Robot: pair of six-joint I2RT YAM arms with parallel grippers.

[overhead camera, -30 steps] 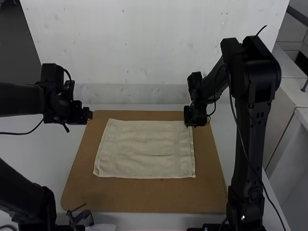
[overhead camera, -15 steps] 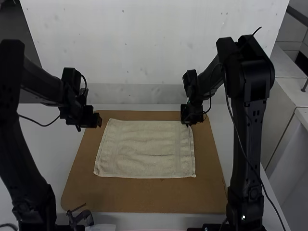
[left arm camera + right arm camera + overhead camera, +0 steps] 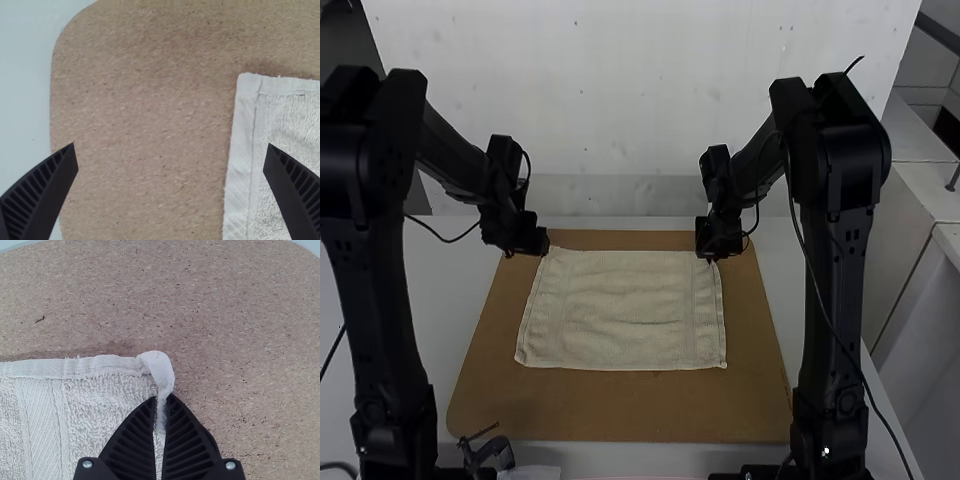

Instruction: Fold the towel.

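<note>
Table (image 3: 457, 295) carries the brown board (image 3: 620, 412); towel (image 3: 620, 312) on it, spread out, unfolded, a few soft ripples, long axis running left to right between the two claws. Right claw (image 3: 161, 398) together, clamped on the towel's hem right by its far right corner; cloth pinched up there. Left claw (image 3: 171, 145) apart, nothing between its fingers, near the towel's far left corner (image 3: 248, 84).

Key relation: that free corner lies to the robot's right of the left claw's midline, toward the other claw. Left claw is clearly the nearer one for it. So the next move probably calls for a sideways shift right, then down and close on the corner. Height over the board: can't tell. Main risk: closing too far left, getting only board. Looks like early stage, grasping both far corners before folding toward the near edge.
</note>
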